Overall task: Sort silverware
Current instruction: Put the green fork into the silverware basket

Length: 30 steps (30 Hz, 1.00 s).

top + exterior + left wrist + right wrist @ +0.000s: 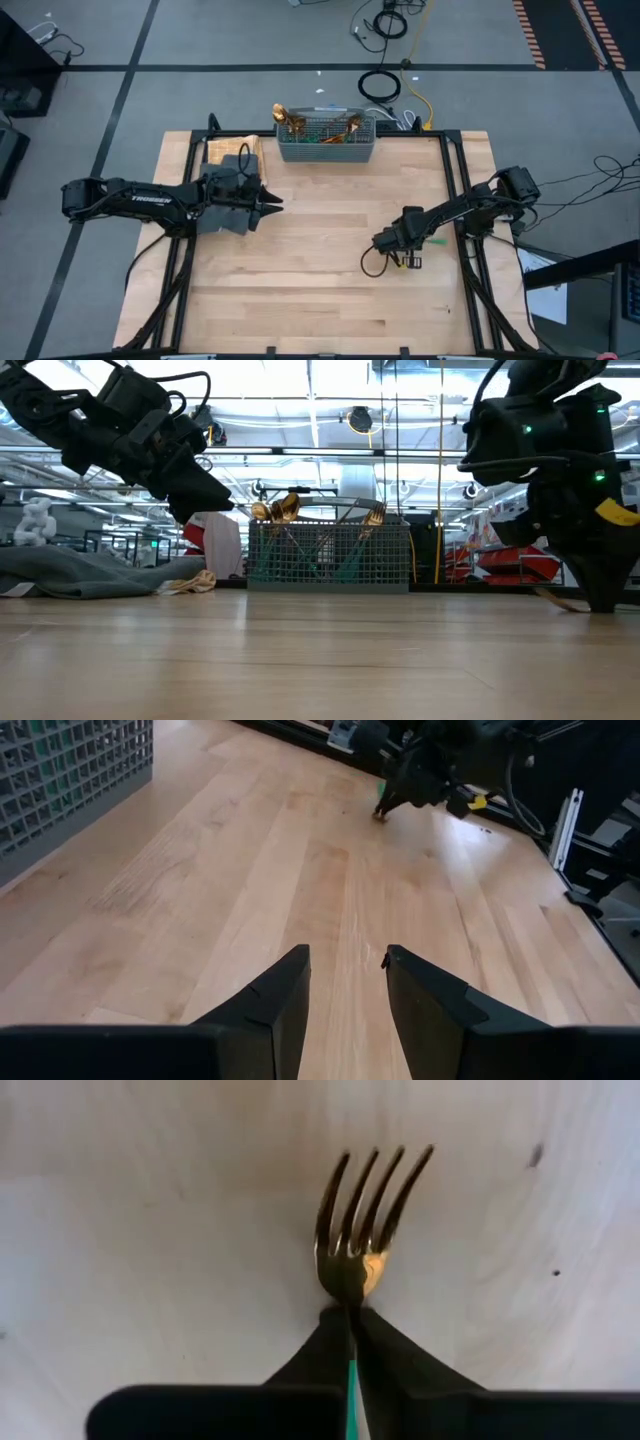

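A gold-headed fork (365,1230) with a teal handle (352,1390) lies on the wooden table's right part, and my right gripper (350,1315) is shut on it, pointing steeply down (400,258). A grey mesh basket (325,140) at the far edge holds more gold-and-teal silverware (285,510), which stands upright in it. My left gripper (272,203) hovers open over the table's left part, its fingers (280,1005) empty and aimed toward the right arm. My right gripper pinches the fork's neck (348,1292), where the gold head meets the teal handle, between its two fingertips. The fingers come from above, one on each side of the neck. The fork lies flat on the wood, and the handle runs back between the fingers.
A dark grey cloth (70,572) lies at the far left, partly under my left arm. Black frame rails (462,200) run along the table's sides. Bare wood spreads across the middle and near part (300,290).
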Available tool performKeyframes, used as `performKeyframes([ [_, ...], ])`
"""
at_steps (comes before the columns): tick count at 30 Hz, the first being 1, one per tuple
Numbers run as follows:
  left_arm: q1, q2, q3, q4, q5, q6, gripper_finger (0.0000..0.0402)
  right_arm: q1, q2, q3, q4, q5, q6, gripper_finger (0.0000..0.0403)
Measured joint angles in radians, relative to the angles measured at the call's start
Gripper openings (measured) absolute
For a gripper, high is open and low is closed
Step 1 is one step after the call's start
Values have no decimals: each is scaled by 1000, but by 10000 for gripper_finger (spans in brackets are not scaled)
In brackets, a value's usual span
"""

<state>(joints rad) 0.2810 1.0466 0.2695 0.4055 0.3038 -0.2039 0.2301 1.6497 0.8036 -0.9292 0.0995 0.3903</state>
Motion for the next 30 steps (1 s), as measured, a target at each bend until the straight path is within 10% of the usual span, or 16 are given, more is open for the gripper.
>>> performKeyframes([
  [22, 0, 0, 0, -4, 1, -8, 139, 6, -19, 70, 435, 295, 0, 1],
  [30, 0, 0, 0, -5, 1, -24, 139, -13, -59, 70, 722, 692, -93, 1],
])
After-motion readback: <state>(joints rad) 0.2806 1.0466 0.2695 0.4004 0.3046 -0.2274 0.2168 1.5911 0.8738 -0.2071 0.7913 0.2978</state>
